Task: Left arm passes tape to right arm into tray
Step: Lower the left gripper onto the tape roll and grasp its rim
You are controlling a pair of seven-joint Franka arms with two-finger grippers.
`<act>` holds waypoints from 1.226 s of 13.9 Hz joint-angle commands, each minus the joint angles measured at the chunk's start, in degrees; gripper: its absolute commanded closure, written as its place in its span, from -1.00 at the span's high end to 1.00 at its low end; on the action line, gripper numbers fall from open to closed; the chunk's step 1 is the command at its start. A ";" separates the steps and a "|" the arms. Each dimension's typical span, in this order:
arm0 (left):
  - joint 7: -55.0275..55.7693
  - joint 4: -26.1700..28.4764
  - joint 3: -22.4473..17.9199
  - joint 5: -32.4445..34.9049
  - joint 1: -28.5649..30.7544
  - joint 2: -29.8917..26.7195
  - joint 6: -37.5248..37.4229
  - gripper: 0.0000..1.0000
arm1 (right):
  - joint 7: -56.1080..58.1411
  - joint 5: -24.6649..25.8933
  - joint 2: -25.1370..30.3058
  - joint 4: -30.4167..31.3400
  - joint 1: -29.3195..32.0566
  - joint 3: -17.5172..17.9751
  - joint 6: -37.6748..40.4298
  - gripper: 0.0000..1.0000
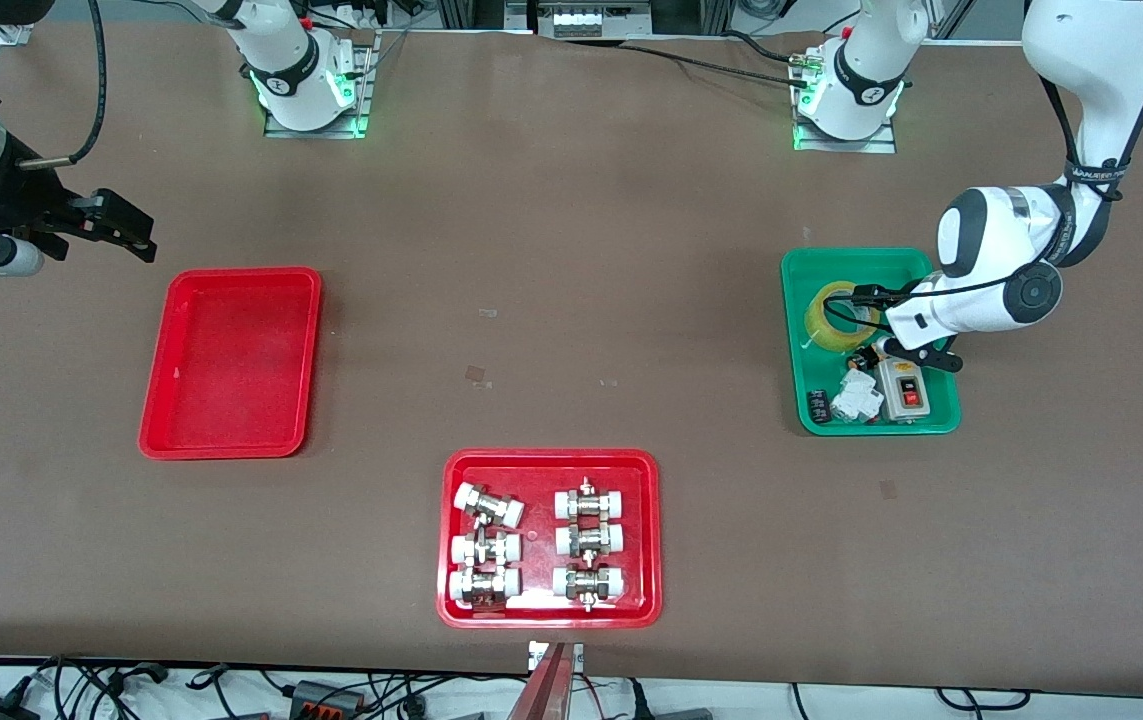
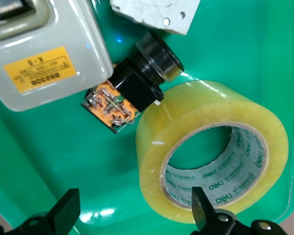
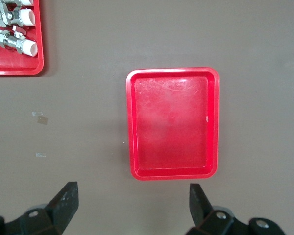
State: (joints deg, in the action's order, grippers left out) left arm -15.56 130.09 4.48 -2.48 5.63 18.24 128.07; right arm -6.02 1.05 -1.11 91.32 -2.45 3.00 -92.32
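The tape (image 1: 836,316), a yellowish translucent roll, lies flat in the green tray (image 1: 799,400) at the left arm's end of the table. My left gripper (image 1: 871,325) is low over it and open. In the left wrist view the left gripper (image 2: 135,199) straddles the wall of the tape (image 2: 157,147): one finger is over the hollow core, the other over the green floor. The red tray (image 1: 231,360) lies bare at the right arm's end. My right gripper (image 1: 126,225) is open and empty, up in the air beside it; in the right wrist view the right gripper (image 3: 132,196) hangs just off the red tray (image 3: 172,122).
The green tray (image 2: 245,54) also holds a grey switch box (image 1: 906,385) (image 2: 39,49), a black push button (image 2: 142,73) and a white part (image 1: 856,400). A red tray of white-capped metal fittings (image 1: 451,600) (image 3: 19,71) sits nearest the front camera.
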 commanded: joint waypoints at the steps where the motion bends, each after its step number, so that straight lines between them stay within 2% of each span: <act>1: -1.58 0.33 0.45 -1.82 0.44 -0.04 0.78 0.61 | 0.30 -0.17 -0.47 -1.23 -0.01 -0.19 1.09 1.00; 4: -1.41 0.33 0.53 -1.82 0.09 0.05 0.78 0.29 | 0.39 -0.17 -0.47 -1.23 -0.01 -0.10 1.09 1.00; 7: 3.15 0.25 0.62 -1.82 -0.09 -0.04 0.78 0.19 | 0.39 -0.17 -0.47 -1.23 -0.01 -0.10 1.09 1.00; 12: 3.69 0.16 0.97 -1.82 -0.09 0.05 0.25 -0.12 | 0.39 -0.17 -0.47 -1.23 -0.01 -0.19 1.09 1.00; 14: 3.78 0.07 1.06 -1.82 0.00 0.05 0.16 -0.18 | 0.39 -0.17 -0.47 -1.23 -0.01 -0.19 1.09 1.00; 17: 3.17 0.07 1.06 -1.82 0.09 -0.04 0.08 -0.44 | 0.39 -0.17 -0.47 -1.23 -0.01 -0.19 1.09 1.00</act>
State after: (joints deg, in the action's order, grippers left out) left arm -11.87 130.08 5.47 -3.51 5.46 18.38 128.25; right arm -6.02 1.05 -1.12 91.32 -2.45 2.96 -92.30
